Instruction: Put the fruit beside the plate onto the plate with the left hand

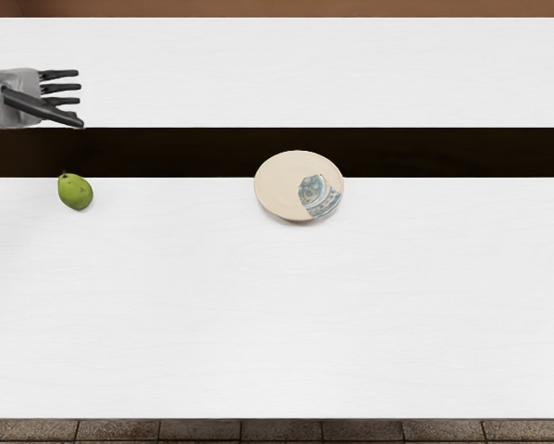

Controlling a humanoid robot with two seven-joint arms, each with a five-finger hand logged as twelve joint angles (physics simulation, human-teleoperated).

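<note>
Fruit [75, 191] first: it is a small green piece, pear-like in shape with a dark stub at its top, and it lies on the white desk [277, 314] close to the desk's far edge, toward the left side. It rests on its own, with nothing touching it.

My plate [281, 180] sits well apart from it to the right, near the middle of the view. It is round and cream-coloured with a blue-patterned patch on its lower right part. Its upper rim overlaps the dark band [443, 153] that runs across behind the desk. Nothing lies on the plate.

My left hand [36, 95] comes in at the left edge, higher in the picture than the fruit and clear of it, in front of the white surface [304, 69] beyond the dark band. Its dark fingers [62, 88] are stretched out straight and point to the right, slightly spread, with the thumb slanting down below them. They hold nothing.

A strip of tiled floor [258, 431] shows along the bottom edge, below the desk's near side.
</note>
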